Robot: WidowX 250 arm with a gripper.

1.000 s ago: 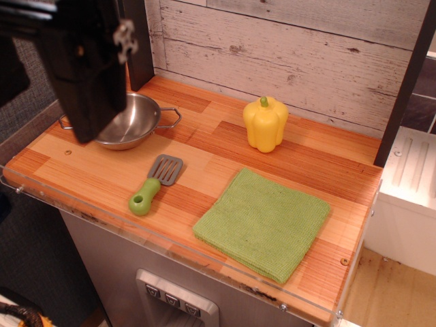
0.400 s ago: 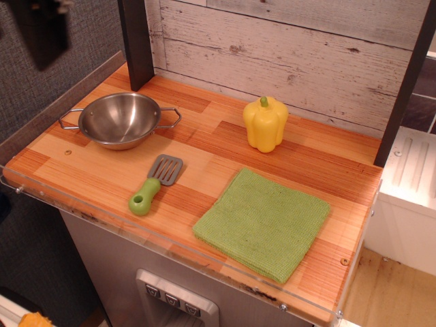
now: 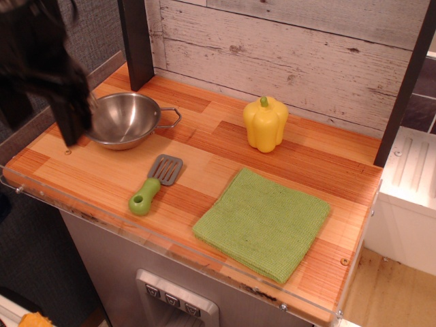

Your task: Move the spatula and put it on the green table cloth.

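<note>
The spatula (image 3: 154, 184) lies flat on the wooden counter, its grey slotted blade pointing to the back and its lime-green handle toward the front edge. The green table cloth (image 3: 263, 222) lies flat at the front right, about a hand's width right of the spatula. My gripper (image 3: 67, 122) is a dark, blurred shape at the far left, over the left rim of the metal bowl, well left of and behind the spatula. Its jaws are too blurred to read. It holds nothing that I can see.
A steel bowl (image 3: 131, 117) with wire handles stands at the back left. A yellow bell pepper (image 3: 265, 123) stands behind the cloth. A dark post (image 3: 137, 42) rises at the back left, another at the right (image 3: 405, 87). A clear acrylic lip (image 3: 163, 246) edges the counter front.
The gripper covered the bowl's left side, moved almost out of view at the top left, and has now come down at the bowl's left rim. The spatula and cloth have not moved.
</note>
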